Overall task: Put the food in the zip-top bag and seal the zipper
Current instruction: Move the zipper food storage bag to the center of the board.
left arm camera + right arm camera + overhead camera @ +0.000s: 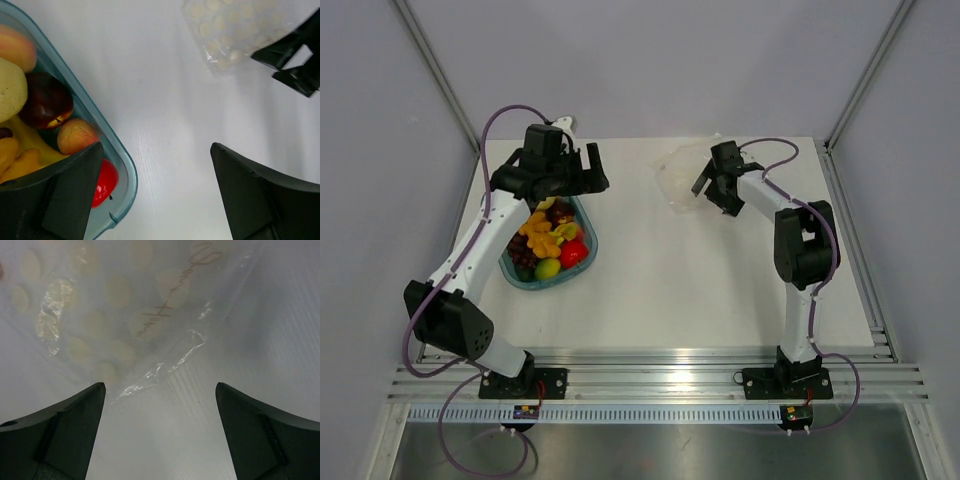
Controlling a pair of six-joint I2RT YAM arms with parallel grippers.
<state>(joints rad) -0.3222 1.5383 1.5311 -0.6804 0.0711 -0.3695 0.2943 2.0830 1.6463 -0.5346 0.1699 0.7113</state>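
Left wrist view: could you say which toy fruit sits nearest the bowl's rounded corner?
The bright red one; the tan fruit and the maroon fruit lie farther back.

On my screen I see a white table (720, 290) with two things lying directly on it. A blue-green bowl (535, 286) sits on the left half. A clear, crinkled bag (672, 172) (printed with pale round dots) lies flat toward the far edge, a little right of the middle. The two are well apart, with white tabletop showing between them.
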